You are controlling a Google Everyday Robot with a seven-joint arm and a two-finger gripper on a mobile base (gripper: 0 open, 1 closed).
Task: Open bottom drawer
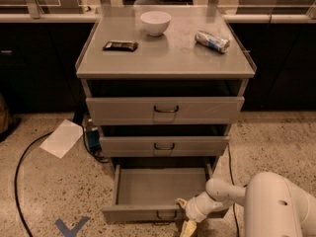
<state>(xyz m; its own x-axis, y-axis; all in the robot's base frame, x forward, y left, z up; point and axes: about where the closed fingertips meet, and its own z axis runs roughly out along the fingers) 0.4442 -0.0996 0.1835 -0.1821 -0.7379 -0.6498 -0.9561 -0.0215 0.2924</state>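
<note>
The bottom drawer (pixel 148 212) is the lowest of three grey drawers in the cabinet. It stands pulled out, its empty inside showing, with a small dark wire handle (pixel 167 215) at the centre of its front. My gripper (pixel 185 215) is at the drawer's front edge, just right of the handle, at the end of my white arm (pixel 232 194). One pale finger (pixel 189 227) points down in front of the panel.
The middle drawer (pixel 164 145) and top drawer (pixel 165 110) are above. On the cabinet top lie a white bowl (pixel 155 22), a dark packet (pixel 120 46) and a can (pixel 212 40). A paper sheet (pixel 62 138) and a black cable (pixel 22 162) lie on the floor at left.
</note>
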